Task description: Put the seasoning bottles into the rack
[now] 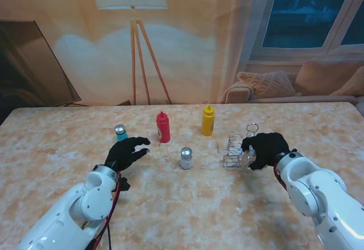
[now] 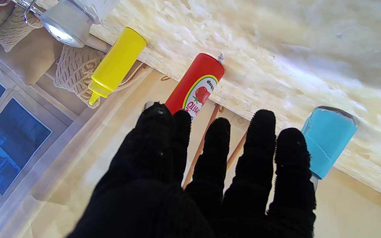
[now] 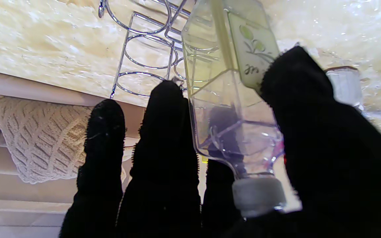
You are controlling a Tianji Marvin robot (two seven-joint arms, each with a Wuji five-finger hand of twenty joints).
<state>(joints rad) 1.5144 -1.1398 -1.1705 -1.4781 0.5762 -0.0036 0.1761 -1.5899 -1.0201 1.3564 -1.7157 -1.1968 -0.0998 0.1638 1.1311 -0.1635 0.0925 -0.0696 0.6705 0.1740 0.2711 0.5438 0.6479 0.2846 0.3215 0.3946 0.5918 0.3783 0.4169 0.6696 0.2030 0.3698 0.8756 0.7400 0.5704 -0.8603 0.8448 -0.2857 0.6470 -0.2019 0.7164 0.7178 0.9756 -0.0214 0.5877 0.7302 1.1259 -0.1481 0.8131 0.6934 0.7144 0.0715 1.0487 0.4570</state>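
The right hand (image 1: 266, 149) is closed around a clear square bottle (image 1: 248, 158), which is held at the near right side of the wire rack (image 1: 234, 150). In the stand view the bottle is little more than a glassy blur under the black fingers. The right wrist view shows far more: its green leaf label, its grey cap (image 3: 258, 195) toward the palm, and the empty rings of the rack just past it.

The left hand (image 1: 126, 152) holds nothing, its fingers (image 2: 260, 145) spread and lightly curled above the table (image 1: 57, 148). A blue shaker (image 1: 120, 132) stands at its 11 o'clock, a red ketchup bottle (image 1: 163, 126) at its 1 o'clock. Only the left wrist view shows the tomato label on the ketchup.

From the ketchup, a yellow squeeze bottle (image 1: 208, 120) stands at 3 o'clock, a silver shaker (image 1: 186, 158) at 5 o'clock.
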